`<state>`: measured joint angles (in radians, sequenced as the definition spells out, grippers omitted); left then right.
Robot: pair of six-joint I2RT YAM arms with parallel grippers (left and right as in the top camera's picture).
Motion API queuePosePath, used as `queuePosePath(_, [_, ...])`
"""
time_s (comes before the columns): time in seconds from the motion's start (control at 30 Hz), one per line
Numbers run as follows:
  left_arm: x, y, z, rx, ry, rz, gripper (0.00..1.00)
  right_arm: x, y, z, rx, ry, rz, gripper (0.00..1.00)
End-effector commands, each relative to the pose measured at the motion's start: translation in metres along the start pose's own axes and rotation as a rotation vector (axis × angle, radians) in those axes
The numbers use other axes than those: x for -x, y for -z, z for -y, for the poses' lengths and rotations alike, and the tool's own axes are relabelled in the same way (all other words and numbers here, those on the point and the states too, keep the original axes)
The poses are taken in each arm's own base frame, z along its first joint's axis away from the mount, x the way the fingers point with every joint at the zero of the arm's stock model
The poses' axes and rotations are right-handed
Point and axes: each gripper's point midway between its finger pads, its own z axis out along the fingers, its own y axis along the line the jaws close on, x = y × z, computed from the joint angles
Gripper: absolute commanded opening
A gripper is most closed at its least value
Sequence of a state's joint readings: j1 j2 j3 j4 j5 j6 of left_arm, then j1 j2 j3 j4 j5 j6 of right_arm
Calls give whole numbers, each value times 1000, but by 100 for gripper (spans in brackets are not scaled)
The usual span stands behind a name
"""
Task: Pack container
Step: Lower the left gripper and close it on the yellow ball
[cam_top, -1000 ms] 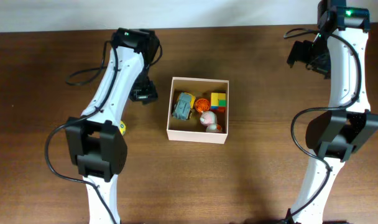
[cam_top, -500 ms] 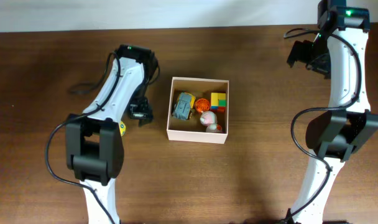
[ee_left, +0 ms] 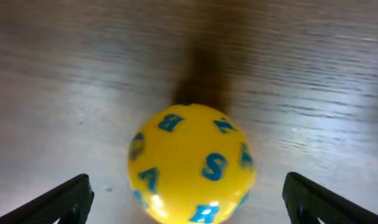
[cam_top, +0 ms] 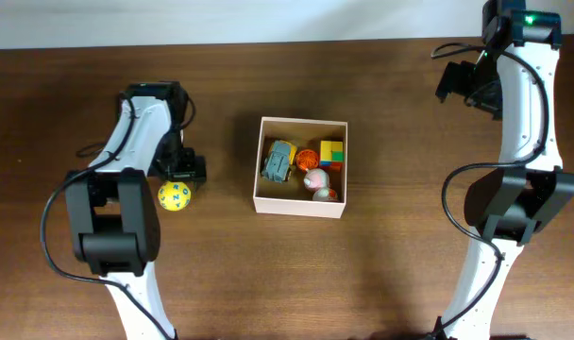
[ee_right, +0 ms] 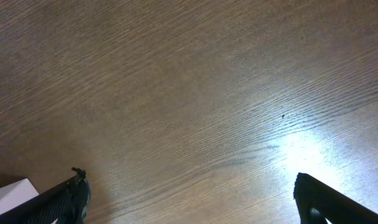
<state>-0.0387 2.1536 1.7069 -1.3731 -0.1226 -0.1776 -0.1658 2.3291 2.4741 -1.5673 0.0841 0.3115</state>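
On the left side of the table (cam_top: 381, 283), the left gripper (cam_top: 183, 173) hovers just beside a yellow ball (cam_top: 174, 196) printed with blue letters. Its jaws are spread wide and hold nothing. In the left wrist view the ball lies roughly centred between the two fingertips (ee_left: 68, 199), apart from both. The container (cam_top: 259, 200) sits in the middle of the table, well to the right of the ball. Several toys are already inside it: a grey toy (cam_top: 279, 161), an orange ball (cam_top: 307, 157), a coloured block (cam_top: 331, 151) and a pink-and-white piece (cam_top: 316, 179). The right gripper (ee_right: 189, 196) hangs over bare wood at the far right, also spread wide and empty.

The likeliest trouble is the ball itself — it is round and smooth-looking, with nothing to stop it on the flat wood. If one finger meets it before the other, or the jaws close above its widest part, it will probably squirt out and roll away, perhaps beyond easy reach. A weak pinch could also let it slip on the way across. The container looks light, so a low pass might nudge its wall. A release from too high could bounce the ball off the toys and back out.
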Motion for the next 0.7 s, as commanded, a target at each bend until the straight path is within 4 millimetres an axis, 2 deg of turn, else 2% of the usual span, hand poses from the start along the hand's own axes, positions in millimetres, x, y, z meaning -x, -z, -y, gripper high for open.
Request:
queuePosePath(0.0, [-9, 7, 27, -144, -111, -6, 99, 3, 18, -1, 16, -7, 44, 99])
queuePosePath(0.23, [-32, -10, 30, -127, -133, -95, 99, 3, 18, -1, 16, -7, 43, 99])
queuePosePath(0.43, [-39, -23, 22, -126, -113, -129, 100, 3, 18, -1, 16, -7, 44, 99])
queuePosePath(0.57, [-41, -26, 21, -120, -113, -135, 90, 3, 18, -1, 16, -7, 43, 99])
queuePosePath(0.67, [-38, -29, 19, -108, -113, -123, 89, 3, 18, -1, 16, -7, 44, 99])
